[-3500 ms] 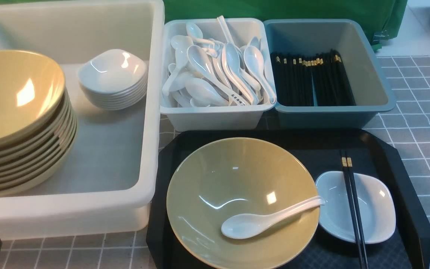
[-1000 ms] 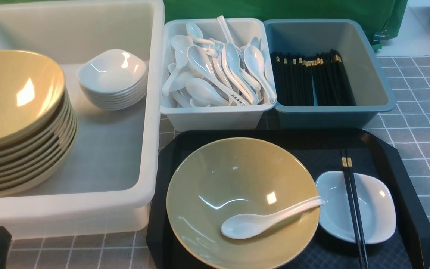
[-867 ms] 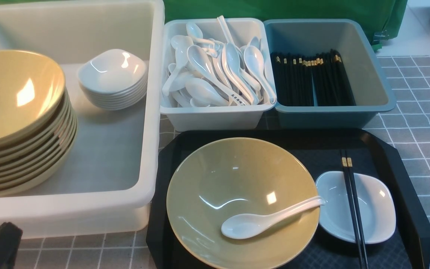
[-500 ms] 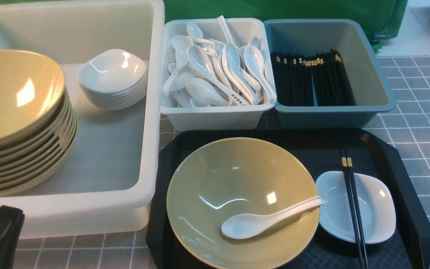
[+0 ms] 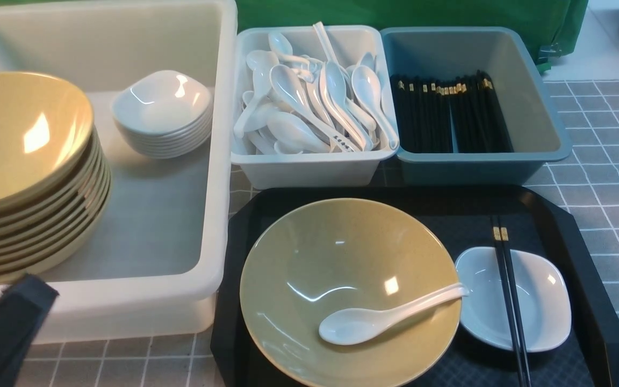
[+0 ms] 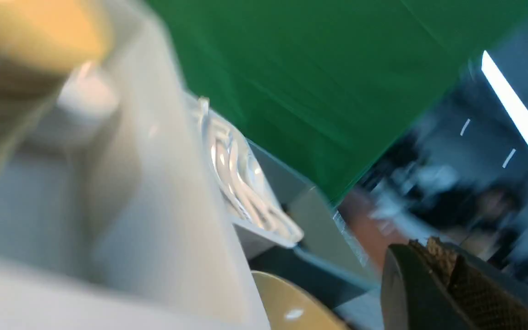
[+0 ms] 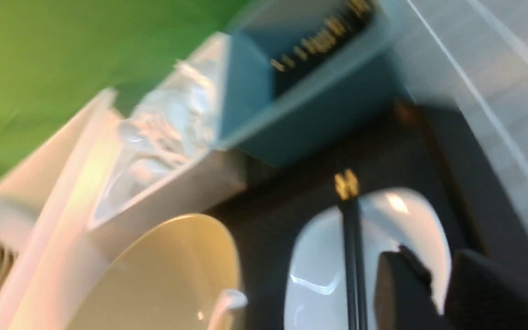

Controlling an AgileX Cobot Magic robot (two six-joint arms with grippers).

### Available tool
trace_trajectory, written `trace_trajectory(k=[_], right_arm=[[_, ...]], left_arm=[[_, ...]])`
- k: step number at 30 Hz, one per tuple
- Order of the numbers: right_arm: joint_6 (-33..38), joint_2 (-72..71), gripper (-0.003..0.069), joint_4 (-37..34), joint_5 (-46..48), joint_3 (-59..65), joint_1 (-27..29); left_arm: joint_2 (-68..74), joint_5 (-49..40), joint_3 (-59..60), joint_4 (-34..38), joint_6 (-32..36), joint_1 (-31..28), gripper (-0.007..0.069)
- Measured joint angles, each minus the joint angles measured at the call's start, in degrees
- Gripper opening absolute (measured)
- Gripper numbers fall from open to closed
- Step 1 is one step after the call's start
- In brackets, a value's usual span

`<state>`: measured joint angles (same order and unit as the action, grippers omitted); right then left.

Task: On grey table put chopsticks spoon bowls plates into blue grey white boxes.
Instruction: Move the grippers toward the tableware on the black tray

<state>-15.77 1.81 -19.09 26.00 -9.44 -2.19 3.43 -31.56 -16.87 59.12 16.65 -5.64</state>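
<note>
Toward the lower right of the front frame, on the black tray point(image 5: 449, 212), the chopsticks point(image 5: 507, 290) lie across a small white dish point(image 5: 540, 322), beside the yellow bowl point(image 5: 342, 258) with a spoon point(image 5: 384, 317) in it. Nothing on the tray looks sorted yet, so we judge the job is at its first step: the chopsticks. Our right tool point(image 7: 440, 293) is still away from the dish, outside the front frame, jaws a narrow way apart and empty, though its own view is blurred. Our left tool point(image 5: 33, 293), at the lower left, is closed on nothing. Next we would need to set the right jaws astride the pair, pinch, lift level, and carry them to the blue box point(image 5: 470, 171) at the upper right.
</note>
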Motion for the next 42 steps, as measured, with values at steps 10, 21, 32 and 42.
trace_trajectory(k=[10, 21, 32, 42], right_arm=[[31.45, 36.49, 0.0033, 0.39, 27.07, -29.49, -0.05], [31.14, 59.39, 0.0034, 8.32, 35.68, -42.42, -10.58], [15.10, 78.57, 0.0083, 17.96, 30.04, -48.03, -21.42], [7.41, 86.83, 0.0399, 18.75, 25.31, -48.34, -17.26]], left_arm=[[29.40, -27.24, -25.90, -41.06, -1.29, 2.01, -0.0011], [47.94, -33.29, -37.33, -49.18, -1.69, 18.03, -0.0010], [69.00, -28.55, -50.14, -52.45, -0.73, 41.45, -0.0010], [73.36, -27.12, -47.76, -56.02, 0.54, 46.27, -0.0008]])
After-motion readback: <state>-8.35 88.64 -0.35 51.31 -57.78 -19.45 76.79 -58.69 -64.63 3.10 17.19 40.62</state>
